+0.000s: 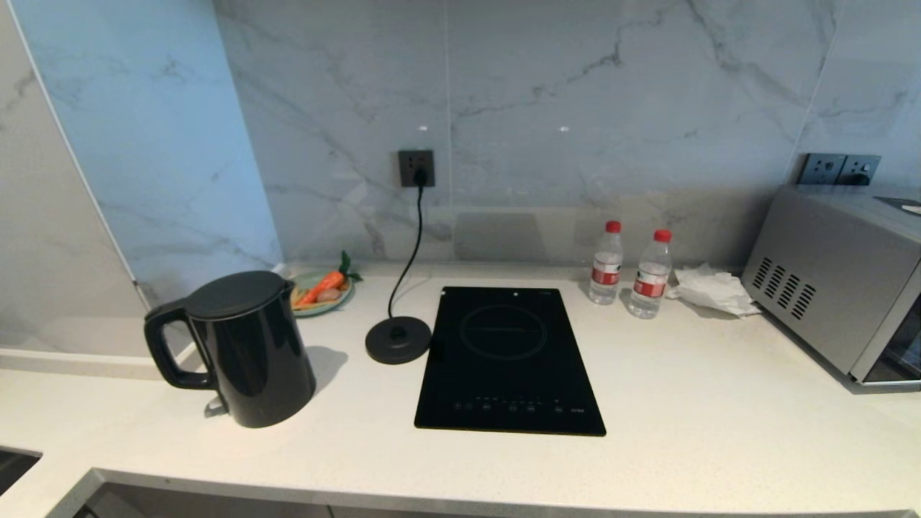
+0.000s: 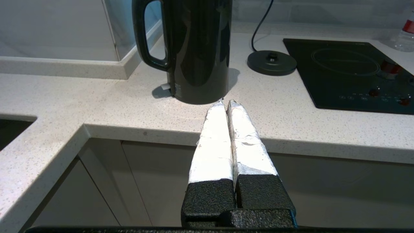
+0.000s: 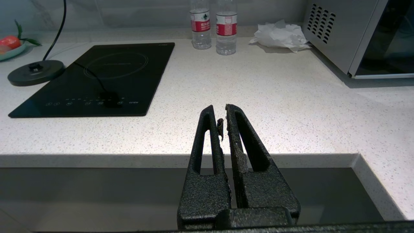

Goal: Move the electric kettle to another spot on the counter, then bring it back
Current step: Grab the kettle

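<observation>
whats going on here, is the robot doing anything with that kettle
Nothing is being handled yet. The electric kettle stands upright on the counter, off its round corded base, which sits beside the induction hob. The left gripper is shut and empty in front of the kettle; the right gripper is shut over bare counter.

1. The electric kettle (image 2: 197, 48) is cut off at the top of the left wrist view, so its lid and spout are out of sight there.
2. The microwave (image 1: 838, 280) runs past the right edge of the head view; only its side and a strip of its door show.
3. A dark recess (image 1: 14, 467) at the counter (image 1: 719, 417) corner is cut by the left edge; what it is cannot be told.
4. The water bottles (image 3: 212, 27) lose their caps at the top of the right wrist view.
5. The induction hob (image 1: 507, 360) control markings are too small to read.
6. Neither tool appears in the head view.
</observation>
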{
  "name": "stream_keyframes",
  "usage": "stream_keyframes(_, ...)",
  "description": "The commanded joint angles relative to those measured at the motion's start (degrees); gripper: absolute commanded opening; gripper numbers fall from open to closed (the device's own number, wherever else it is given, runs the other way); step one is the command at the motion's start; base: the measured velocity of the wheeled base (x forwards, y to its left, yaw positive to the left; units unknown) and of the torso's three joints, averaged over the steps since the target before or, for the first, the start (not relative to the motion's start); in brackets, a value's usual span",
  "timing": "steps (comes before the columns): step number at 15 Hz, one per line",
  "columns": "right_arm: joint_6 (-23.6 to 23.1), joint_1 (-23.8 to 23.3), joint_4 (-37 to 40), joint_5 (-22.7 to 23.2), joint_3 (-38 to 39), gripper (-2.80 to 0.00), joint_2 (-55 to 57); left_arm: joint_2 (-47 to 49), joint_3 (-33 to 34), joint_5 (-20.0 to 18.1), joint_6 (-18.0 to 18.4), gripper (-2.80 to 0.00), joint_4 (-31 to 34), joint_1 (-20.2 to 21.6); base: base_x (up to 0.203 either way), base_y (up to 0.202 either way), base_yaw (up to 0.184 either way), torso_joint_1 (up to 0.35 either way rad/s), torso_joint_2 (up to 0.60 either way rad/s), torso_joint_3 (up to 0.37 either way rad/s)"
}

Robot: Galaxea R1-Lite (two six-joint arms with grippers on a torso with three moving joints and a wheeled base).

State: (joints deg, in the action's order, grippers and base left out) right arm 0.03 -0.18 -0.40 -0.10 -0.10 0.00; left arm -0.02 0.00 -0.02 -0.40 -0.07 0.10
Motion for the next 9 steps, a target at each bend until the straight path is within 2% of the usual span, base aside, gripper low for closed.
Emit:
stream_keyframes(1,0.0,0.0,0.0,0.0,0.0,-2.8,0.0,0.0,0.1,0.0,0.0,-2.8,0.0,0.0,0.0,0.0,0.0,0.0,0.0,0.0)
stream_keyframes(7,0.0,0.0,0.0,0.0,0.0,-2.8,0.0,0.0,0.1,0.0,0.0,-2.8,0.0,0.0,0.0,0.0,0.0,0.0,0.0,0.0)
stream_keyframes(9,0.0,0.0,0.0,0.0,0.0,-2.8,0.0,0.0,0.1,0.0,0.0,-2.8,0.0,0.0,0.135,0.0,0.0,-0.01,-0.01,0.0)
